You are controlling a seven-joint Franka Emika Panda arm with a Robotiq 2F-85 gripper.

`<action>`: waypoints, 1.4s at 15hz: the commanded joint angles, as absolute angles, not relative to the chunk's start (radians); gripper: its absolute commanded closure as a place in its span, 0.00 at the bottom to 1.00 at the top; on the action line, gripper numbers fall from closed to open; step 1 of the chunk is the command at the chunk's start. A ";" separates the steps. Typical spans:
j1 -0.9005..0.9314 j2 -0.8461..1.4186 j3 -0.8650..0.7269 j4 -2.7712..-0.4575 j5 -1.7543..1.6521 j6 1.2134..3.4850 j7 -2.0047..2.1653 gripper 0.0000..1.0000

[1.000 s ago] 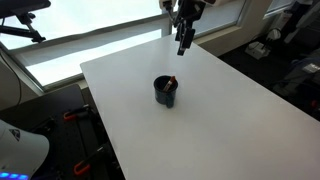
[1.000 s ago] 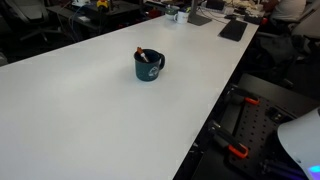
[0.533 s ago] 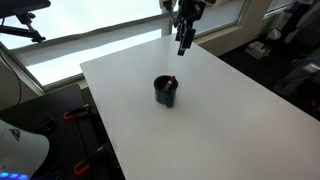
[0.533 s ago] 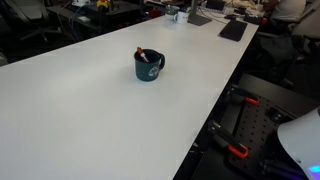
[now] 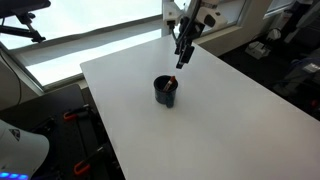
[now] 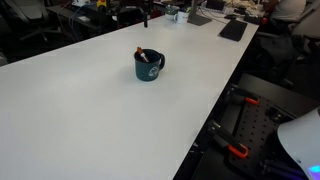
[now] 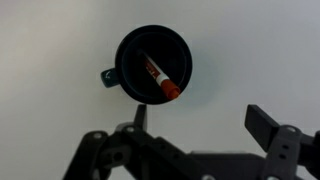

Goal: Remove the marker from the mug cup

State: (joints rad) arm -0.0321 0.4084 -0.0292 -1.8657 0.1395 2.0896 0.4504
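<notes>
Wrist view looks straight down into the small dark round mug cup (image 7: 153,62), which stands upright on the plain white desk (image 7: 255,45). Its stubby handle (image 7: 107,76) sticks out on the left side of that picture. The thin white marker with a reddish-orange end (image 7: 158,79) lies slanted inside the mug cup. The orange tip rests against the inner wall at the lower right of the rim, and the other end points toward the upper left. Along the bottom edge of this view is the black two-fingered claw (image 7: 200,120). Its jaws are spread wide with nothing between them. One finger (image 7: 140,112) sits just under the mug cup's rim in the picture, and the other (image 7: 264,124) is well off to the right.

In an exterior view the claw (image 5: 180,60) hangs in the air above the desk (image 5: 235,115), pointing down. It is above and a little behind the mug cup (image 5: 166,92) and clear of it. The marker's orange end (image 5: 174,80) shows just over the rim.

In an exterior view from the far side, the mug cup (image 6: 148,68) stands alone near the middle of the desk (image 6: 80,105). The marker (image 6: 146,56) leans inside it.
</notes>
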 commanded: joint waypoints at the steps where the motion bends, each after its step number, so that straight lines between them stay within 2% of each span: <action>1: -0.017 0.431 -0.047 -1.852 0.149 2.079 0.442 0.00; 21: -0.022 0.534 -0.050 -1.800 0.167 2.052 0.433 0.00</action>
State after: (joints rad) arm -0.0324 0.5238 -0.0366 -1.8141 0.1457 2.0669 0.4379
